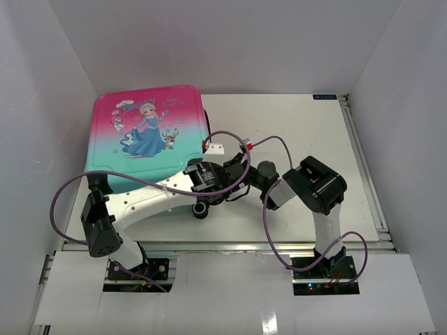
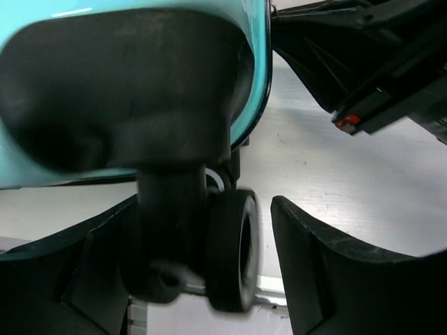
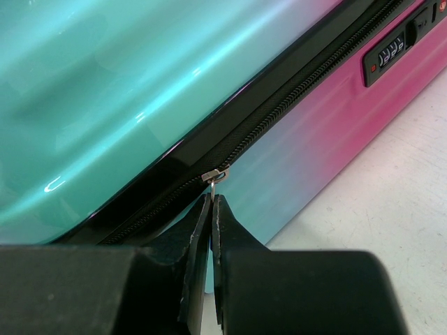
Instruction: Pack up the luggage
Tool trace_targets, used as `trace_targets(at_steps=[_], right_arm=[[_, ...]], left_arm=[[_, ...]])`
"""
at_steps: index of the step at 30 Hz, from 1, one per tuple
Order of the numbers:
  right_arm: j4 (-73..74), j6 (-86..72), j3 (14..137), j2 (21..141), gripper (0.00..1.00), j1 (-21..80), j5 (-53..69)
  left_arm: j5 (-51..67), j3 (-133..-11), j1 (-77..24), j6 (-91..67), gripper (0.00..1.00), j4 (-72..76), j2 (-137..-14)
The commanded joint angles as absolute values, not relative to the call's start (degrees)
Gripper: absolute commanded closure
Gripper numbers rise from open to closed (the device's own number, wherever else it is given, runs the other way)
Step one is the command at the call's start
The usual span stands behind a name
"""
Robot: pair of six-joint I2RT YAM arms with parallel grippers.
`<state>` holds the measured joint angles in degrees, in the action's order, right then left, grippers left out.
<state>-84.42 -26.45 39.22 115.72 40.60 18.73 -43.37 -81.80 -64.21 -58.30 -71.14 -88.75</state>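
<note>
Clenched on the small metal zip pull (image 3: 213,183), my right hand (image 3: 211,202) works the side of the suitcase (image 1: 143,132). The case lies flat, printed face up, at the far left corner of the tabletop (image 1: 300,132). At the case's near right corner, my left hand (image 2: 204,209) is spread wide, a finger on either side of a black wheel (image 2: 230,258), gripping nothing.

I judge the shell hard and stiff, and glossy enough for my fingers to skate off any broad face. As the biggest thing on the tabletop, it would sooner slide than lift. The wheel and its black strut give the left hand something to brace against, so the case stays put while the other hand pulls. The pull tab is thin and could slip free, so I would draw it along the zip track (image 3: 279,118) rather than away from it.

The lid sits down on the body, so whatever is packed inside is hidden from all three views. Zip teeth run both ways from the slider, and I cannot tell how much of the seam is fastened. A number lock (image 3: 392,49) sits further along the same side, toward the pink end.
</note>
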Motion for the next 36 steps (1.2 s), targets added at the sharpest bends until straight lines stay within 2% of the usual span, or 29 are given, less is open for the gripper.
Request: trace_targets(at_steps=[1, 3, 6, 11, 14, 16, 19, 22, 26, 31, 36], right_arm=[[-86.56, -24.58, 36.68, 118.05, 0.92, 43.77, 27.5], [-86.49, -23.73, 36.09, 117.88, 0.92, 43.77, 27.35], [-86.98, -22.73, 34.36, 117.59, 0.92, 43.77, 26.59], [-89.42, -21.55, 27.36, 113.8, 0.92, 43.77, 22.52], [-90.38, -20.93, 21.1, 109.49, 0.92, 43.8, 19.42], [-87.06, -18.55, 19.54, 105.5, 0.92, 43.77, 16.78], [-77.54, -15.42, 21.24, 100.57, 0.92, 43.75, 12.48], [-70.07, -12.15, 28.81, 100.74, 0.92, 42.63, 8.44], [-55.5, -12.4, 47.28, 109.74, 0.92, 35.93, 12.27], [-49.53, -16.64, 60.96, 117.95, 0.92, 28.51, 19.15], [-45.5, -19.71, 74.15, 124.94, 0.92, 24.79, 23.91]], left_arm=[[-42.82, -77.71, -61.69, -53.69, 0.38, -58.37, -88.08], [-44.39, -77.28, -61.61, -54.33, 0.74, -58.34, -87.83], [-43.75, -76.58, -61.69, -54.06, 1.0, -58.39, -86.43], [-40.14, -71.21, -63.21, -54.33, 1.0, -61.26, -77.44], [-40.35, -67.36, -68.27, -63.48, 1.0, -68.44, -70.89], [-41.7, -64.34, -71.79, -72.41, 1.0, -76.9, -65.98], [-40.83, -58.92, -72.6, -74.11, 1.0, -80.51, -58.35], [-41.49, -57.21, -72.6, -74.78, 1.0, -80.54, -54.38], [-41.92, -56.34, -72.6, -74.77, 1.0, -80.6, -48.56], [-42.99, -56.83, -72.6, -74.21, 1.0, -80.6, -43.06], [-43.74, -57.72, -72.48, -72.8, 1.0, -80.68, -43.94]])
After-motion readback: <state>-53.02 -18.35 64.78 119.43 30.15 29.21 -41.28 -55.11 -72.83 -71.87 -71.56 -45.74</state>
